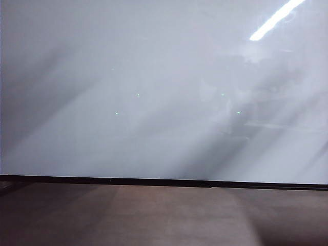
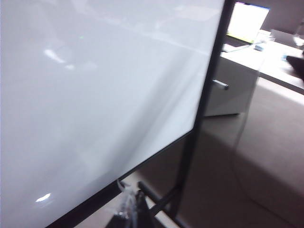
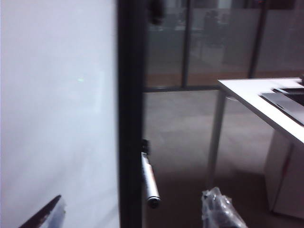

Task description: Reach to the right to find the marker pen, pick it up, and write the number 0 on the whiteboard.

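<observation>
Early stage, nothing on the board. The exterior view shows the whiteboard filling the frame, glossy with ceiling-light glare and faint reflections, thin black bottom edge over brown floor; no number 0 anywhere on it, no stroke at all. Neither arm shows in that view. The marker pen is findable: the right wrist view has a slim silvery barrel with a dark end sticking out from the board's black side frame, just beside that post, low down, apparently clipped or resting there, mount too dim to tell. So the pen sits at the board's right edge, not picked up. Right hand: only a dark finger edge shows at one corner of its view and a clear-wrapped lump at the other; jaws stand wide apart, holding nothing, with the pen near the gap but apart from both fingers. Left hand: the left wrist view shows the board at a slant, its frame and stand foot, and an office desk with a lit screen behind; some dark blurred part at the edge may be the fingers, opening can't be told. Judgement: search is about done, pen located. Left to do: close in, grasp, carry to the board, draw the 0.
</observation>
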{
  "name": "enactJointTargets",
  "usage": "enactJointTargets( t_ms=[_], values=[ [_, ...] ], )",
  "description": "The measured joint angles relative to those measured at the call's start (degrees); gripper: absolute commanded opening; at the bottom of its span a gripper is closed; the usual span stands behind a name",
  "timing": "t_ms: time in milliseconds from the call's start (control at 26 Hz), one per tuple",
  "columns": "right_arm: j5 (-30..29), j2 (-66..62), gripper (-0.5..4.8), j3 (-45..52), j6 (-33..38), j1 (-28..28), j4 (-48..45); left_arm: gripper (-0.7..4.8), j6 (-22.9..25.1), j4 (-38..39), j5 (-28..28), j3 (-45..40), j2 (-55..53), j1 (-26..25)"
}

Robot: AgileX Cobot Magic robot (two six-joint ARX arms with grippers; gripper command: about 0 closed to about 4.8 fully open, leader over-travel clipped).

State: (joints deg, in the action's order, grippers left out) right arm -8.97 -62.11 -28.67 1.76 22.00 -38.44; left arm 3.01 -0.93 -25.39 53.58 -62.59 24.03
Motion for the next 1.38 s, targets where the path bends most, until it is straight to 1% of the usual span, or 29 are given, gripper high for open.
enactJointTargets(
  t_ms=[77,269,307,346,384,422,576,691,807,883,999,1075,1191,1383],
  values=[
    [-1.7,-5.1,3.92,-0.1,1.4,1.4,-5.1,-0.06,0.0,-1.1,-0.1,1.1,-2.7,1.5],
    [-4.4,-20.6,3.91,-0.7,2.1,1.4,-14.9,-0.06,0.0,-5.8,0.2,1.6,-10.2,4.6],
    [-5.5,-25.2,3.91,-2.3,2.0,1.3,-17.1,-0.06,0.0,-7.1,0.4,1.6,-12.0,5.9],
    [-5.8,-27.2,3.91,-3.4,1.7,1.3,-18.6,-0.06,0.0,-7.5,0.4,1.6,-12.6,6.1],
    [-6.0,-31.5,3.92,-6.3,0.1,1.3,-21.7,-0.06,0.0,-8.0,0.4,1.6,-13.6,7.0],
    [-6.0,-33.8,3.92,-8.3,-0.8,1.3,-22.5,-0.06,0.0,-8.2,0.7,1.6,-14.2,7.5],
    [-6.3,-42.5,3.92,-16.8,-4.5,1.3,-22.3,-0.06,0.9,-12.7,1.4,1.6,-17.2,9.3],
    [-7.7,-45.5,3.91,-19.7,-6.9,1.3,-22.1,-0.06,1.6,-14.7,1.4,1.6,-19.0,10.1],
    [-8.1,-47.3,3.91,-22.3,-9.8,1.6,-22.1,-0.06,2.8,-14.6,1.4,1.6,-20.0,10.8],
    [-9.8,-49.0,3.90,-24.3,-10.2,2.6,-22.0,-0.06,2.8,-14.7,1.4,1.6,-20.1,10.8],
    [-10.9,-50.9,3.89,-25.4,-10.6,3.1,-21.2,-0.06,5.2,-14.7,1.4,1.6,-20.1,10.8],
    [-13.8,-51.8,3.89,-25.5,-11.5,3.3,-20.7,-0.06,5.6,-14.7,1.4,1.6,-20.2,10.8],
    [-14.2,-52.6,3.89,-26.5,-12.4,3.3,-20.9,-0.06,5.6,-14.7,1.4,1.6,-20.2,10.9],
    [-15.2,-55.6,3.87,-30.4,-11.6,3.8,-19.4,-0.06,5.8,-13.8,1.4,1.6,-20.2,11.4]
  ],
)
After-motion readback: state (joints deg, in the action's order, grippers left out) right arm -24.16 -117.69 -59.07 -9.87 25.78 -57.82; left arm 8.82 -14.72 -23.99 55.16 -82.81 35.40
